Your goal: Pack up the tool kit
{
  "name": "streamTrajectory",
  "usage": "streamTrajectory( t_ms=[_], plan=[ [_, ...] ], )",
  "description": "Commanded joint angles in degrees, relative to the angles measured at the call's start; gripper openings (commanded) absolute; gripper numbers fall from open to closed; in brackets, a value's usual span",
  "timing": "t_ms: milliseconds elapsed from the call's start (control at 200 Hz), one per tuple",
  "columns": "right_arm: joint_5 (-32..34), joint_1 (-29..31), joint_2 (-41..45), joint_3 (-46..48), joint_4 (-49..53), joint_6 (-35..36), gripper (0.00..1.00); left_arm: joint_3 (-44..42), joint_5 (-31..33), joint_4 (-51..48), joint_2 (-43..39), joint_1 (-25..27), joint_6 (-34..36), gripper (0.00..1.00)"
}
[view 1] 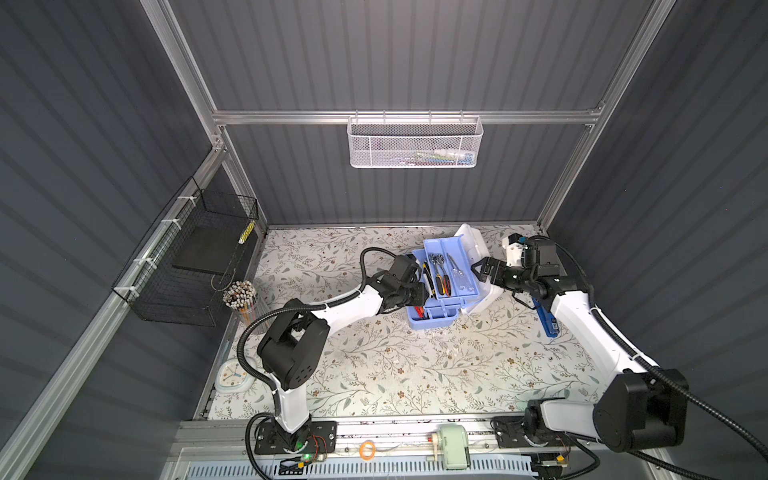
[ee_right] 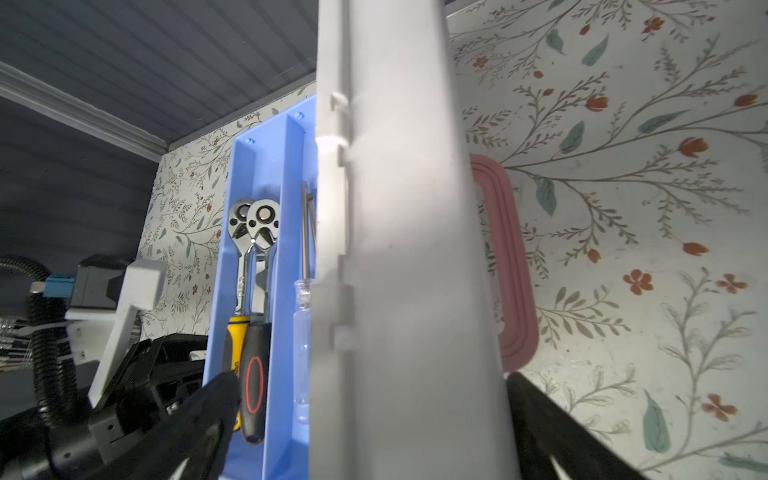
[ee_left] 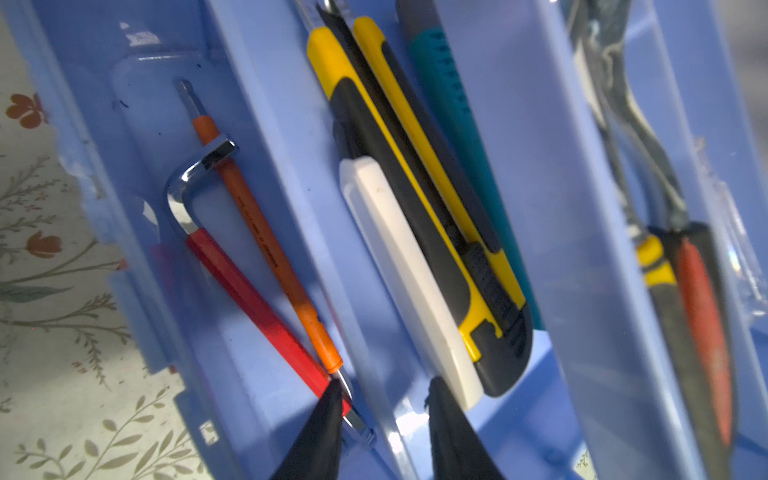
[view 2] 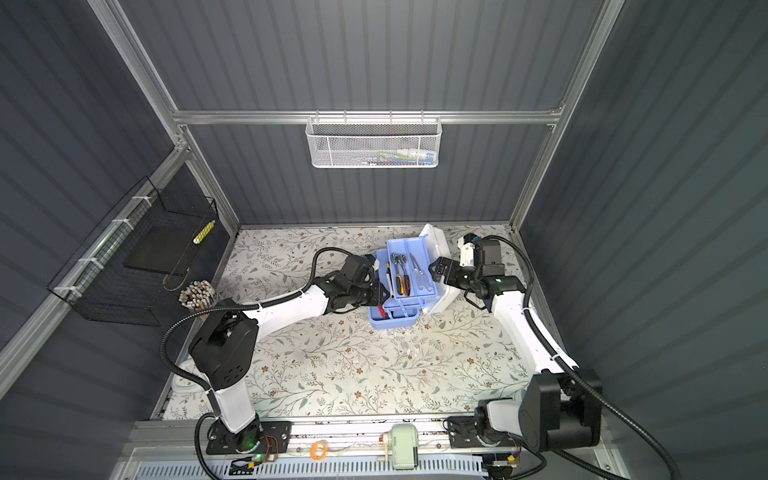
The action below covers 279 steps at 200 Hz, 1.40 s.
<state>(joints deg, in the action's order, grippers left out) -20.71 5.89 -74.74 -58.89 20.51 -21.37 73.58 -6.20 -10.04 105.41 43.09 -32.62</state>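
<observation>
1. Left wrist view: we see the left pincer (ee_left: 384, 382) part-open astride the side wall of the light blue plastic tray (ee_left: 291, 208). We cannot tell whether it pinches that wall. We judge it is there to steady or shift the tray.
2. Our right pincer (ee_right: 370, 376) is released, spread wide either side of the opened white plastic lid (ee_right: 407, 249), probably to swing it shut.
3. The shoebox-sized tool kit (view 1: 432, 322) sits open toward the back of the floral desk (view 1: 415, 374), between both arms. It holds red-sleeved hex keys (ee_left: 243, 293), yellow-and-black utility knives (ee_left: 415, 199) and chrome ratchets (ee_right: 257, 224).
</observation>
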Motion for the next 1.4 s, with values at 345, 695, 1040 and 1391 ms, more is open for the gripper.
streamTrajectory(
  t_ms=[345,695,1040,1391],
  plan=[
    [0.8,8.9,-0.4,-2.9,-0.6,-3.6,0.99,0.5,6.5,-10.1,-4.0,0.1,0.6,0.6],
    [3.6,11.0,-0.5,-4.9,-0.1,-3.4,0.99,-1.7,12.1,-15.9,-10.3,0.0,1.9,0.66],
    [6.3,10.9,-1.4,-3.1,0.9,-1.8,0.99,-4.0,12.9,-15.8,-11.3,-1.4,2.1,0.66],
    [4.9,11.0,-4.8,-2.6,-1.1,-2.8,0.99,-7.9,12.5,-14.5,-13.8,-3.3,2.6,0.66]
  ],
)
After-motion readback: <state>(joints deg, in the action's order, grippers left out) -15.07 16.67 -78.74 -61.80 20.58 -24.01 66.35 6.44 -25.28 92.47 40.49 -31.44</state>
